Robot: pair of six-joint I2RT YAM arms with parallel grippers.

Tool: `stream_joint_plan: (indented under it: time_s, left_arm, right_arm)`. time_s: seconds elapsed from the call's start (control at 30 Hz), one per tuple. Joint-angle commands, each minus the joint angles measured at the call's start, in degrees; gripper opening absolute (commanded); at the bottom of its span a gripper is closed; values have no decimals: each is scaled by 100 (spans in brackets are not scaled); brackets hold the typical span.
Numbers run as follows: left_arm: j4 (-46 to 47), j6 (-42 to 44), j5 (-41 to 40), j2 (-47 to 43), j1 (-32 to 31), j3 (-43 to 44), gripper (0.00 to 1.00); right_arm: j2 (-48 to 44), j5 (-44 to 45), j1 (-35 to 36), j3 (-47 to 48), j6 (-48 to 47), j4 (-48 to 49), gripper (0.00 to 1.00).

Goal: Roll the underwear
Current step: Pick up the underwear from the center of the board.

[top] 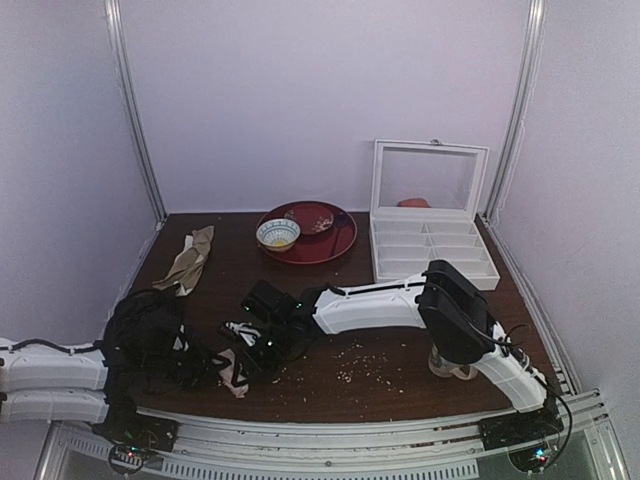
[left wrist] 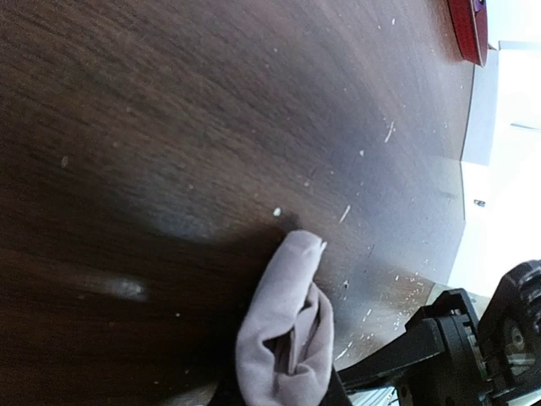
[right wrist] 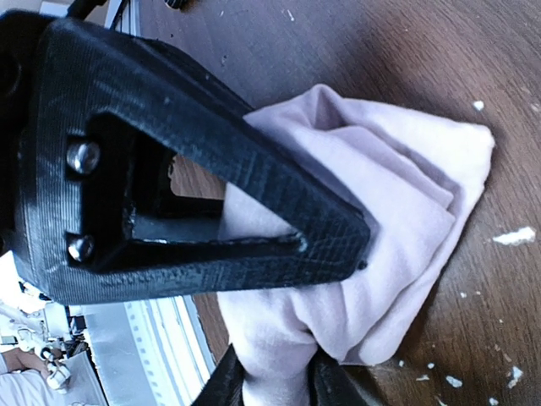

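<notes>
Underwear (right wrist: 397, 194) pinched at frame bottom by left gripper (right wrist: 279, 385), jaws closed on it, likely against unrolling; right gripper (top: 260, 338) set over it, jaw state not discernible.

A lab test booth: plain white wall panels (top: 300, 100) in aluminium framing (top: 135, 110) enclose a dark wooden table (top: 400, 385).

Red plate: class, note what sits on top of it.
A small pale bowl sits on the left side of the red plate. Its contents are too small to tell; the plate beneath it is covered.
</notes>
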Motion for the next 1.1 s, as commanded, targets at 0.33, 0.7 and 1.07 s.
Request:
stream_joint_plan:
  time_s: [0.33, 0.7, 1.07]
  left_arm:
    - [-332, 354, -12, -455, 134, 200, 0]
    - [171, 945, 943, -68, 859, 655, 0]
    - [894, 1439, 2115, 974, 1293, 1656, 0]
  right_arm:
    - [-877, 173, -437, -1366, 226, 378, 30]
    - [-1430, -614, -833, -1553, 850, 1116, 35]
    - [-1271, -1636, -1178, -2116, 3075, 4204, 47]
